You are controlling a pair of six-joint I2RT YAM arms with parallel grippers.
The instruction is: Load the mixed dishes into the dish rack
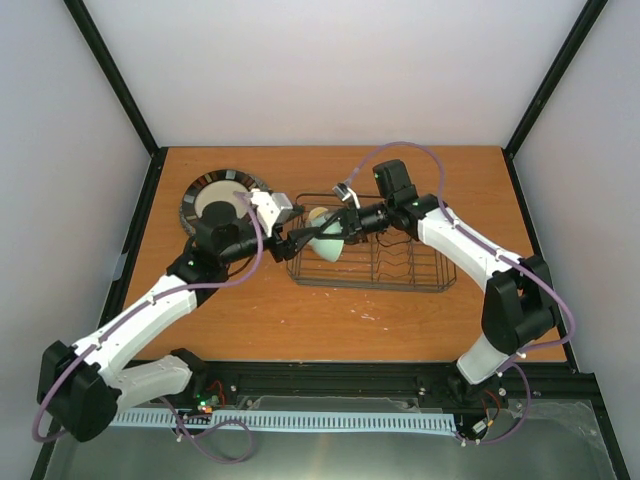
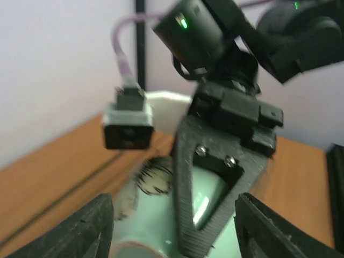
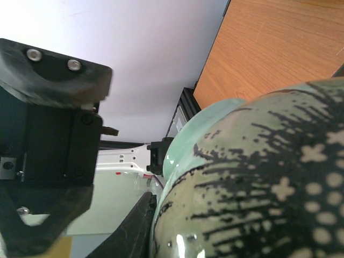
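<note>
The pale mint-green bowl (image 1: 328,248) hangs tilted on its side over the left end of the black wire dish rack (image 1: 400,264). My right gripper (image 1: 338,230) is shut on the bowl's wall. One of its fingers (image 2: 185,188) lies across the bowl's (image 2: 150,226) outside. The speckled bowl (image 3: 258,188) fills the right wrist view, with my right gripper (image 3: 151,220) at its rim. My left gripper (image 1: 302,240) stands open at the bowl's foot, its fingers (image 2: 91,226) wide on either side and apart from it. A cream plate with a dark striped rim (image 1: 215,203) lies on the table at the back left.
A small pale yellow piece (image 1: 319,215) shows behind the bowl at the rack's left end, mostly hidden. The rack's upright prongs (image 1: 395,258) stand in its middle and right part. Both arms meet over the rack's left end. Black frame posts border the table.
</note>
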